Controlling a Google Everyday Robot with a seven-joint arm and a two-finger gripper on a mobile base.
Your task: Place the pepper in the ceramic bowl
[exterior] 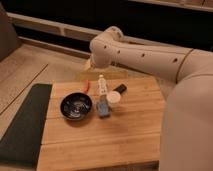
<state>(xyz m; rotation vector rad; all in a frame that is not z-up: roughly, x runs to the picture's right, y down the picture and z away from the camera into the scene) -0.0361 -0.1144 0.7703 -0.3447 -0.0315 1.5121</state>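
Orange-red and thin, the pepper (86, 85) lies on the wooden board (125, 140), near the back edge. Its long side runs from front to back, leaning a little. Nothing is holding it.

Just in front of it, and a bit to the left in the picture, sits the ceramic bowl (63, 106). The bowl is dark and shiny and has nothing in it. The pepper is close to the bowl's far rim but does not touch it. So the trip to the bowl is a short one, toward the front of the board.

On the pepper's other side stands a small white bottle (102, 85), just beside it. A white cup (114, 98) and a blue-grey block (103, 108) sit a little further on.

The gripper (93, 63) hangs under the big round joint of the arm (150, 57), over the back edge of the board. The pepper is below it and slightly nearer the front. I think it needs to go almost straight down and take the pepper across its thin side. I cannot tell if the gripper is open or closed.

The pale arm comes in from the right side of the picture, high over the board, and bends down at the round joint.
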